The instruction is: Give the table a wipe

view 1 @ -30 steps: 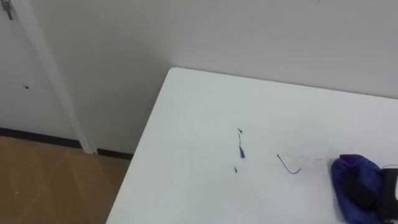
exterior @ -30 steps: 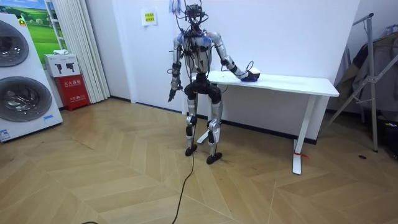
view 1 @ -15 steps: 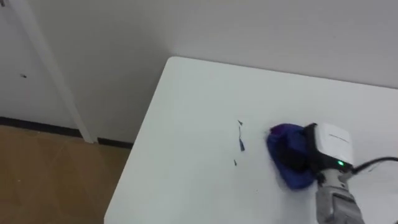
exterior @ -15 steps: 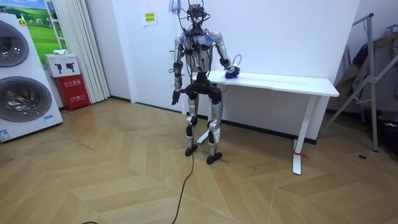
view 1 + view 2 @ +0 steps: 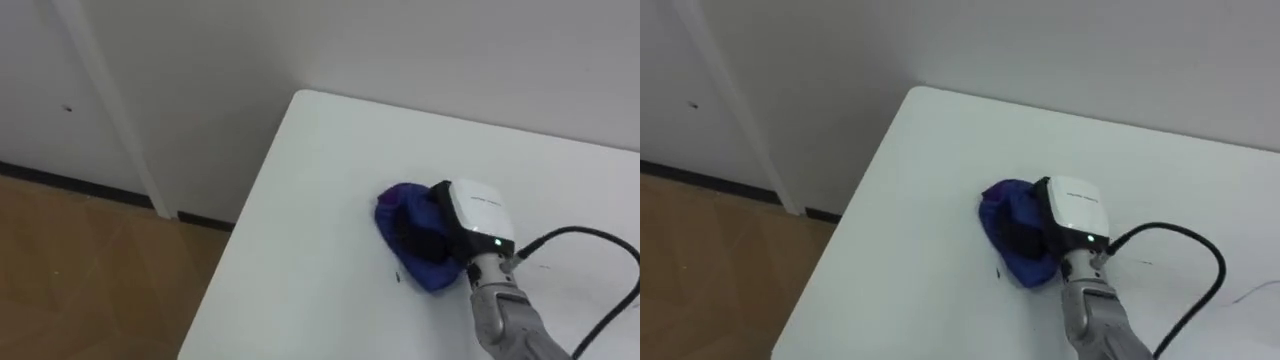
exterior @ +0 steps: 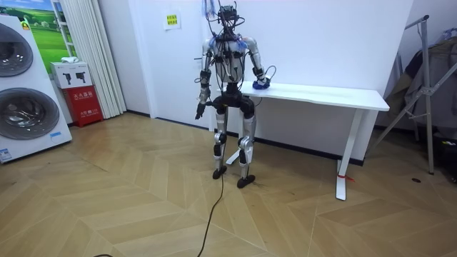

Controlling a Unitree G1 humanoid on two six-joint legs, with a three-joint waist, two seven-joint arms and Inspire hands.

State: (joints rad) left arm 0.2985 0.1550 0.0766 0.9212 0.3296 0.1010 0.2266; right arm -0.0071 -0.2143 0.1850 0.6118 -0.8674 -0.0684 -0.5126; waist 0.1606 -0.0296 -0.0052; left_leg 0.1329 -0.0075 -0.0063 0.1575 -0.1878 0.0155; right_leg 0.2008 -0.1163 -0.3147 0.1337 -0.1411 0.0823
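Right hand (image 5: 472, 222) presses down on a crumpled blue wiping cloth (image 5: 398, 206), its dark fingers (image 5: 422, 242) curled into the bunched fabric, which sits just ahead and to the left of the palm on the white rectangular table (image 5: 320, 200), near the table's left far corner. Left hand (image 6: 201, 112) hangs beside the robot's hip, too small to tell how it is held. Across the room view from its left are a white front-loading washing machine (image 6: 21, 114), a red box (image 6: 80, 103), the robot standing at the table's end on the herringbone wooden floor (image 6: 143, 207), and a grey metal stand (image 6: 428, 86).
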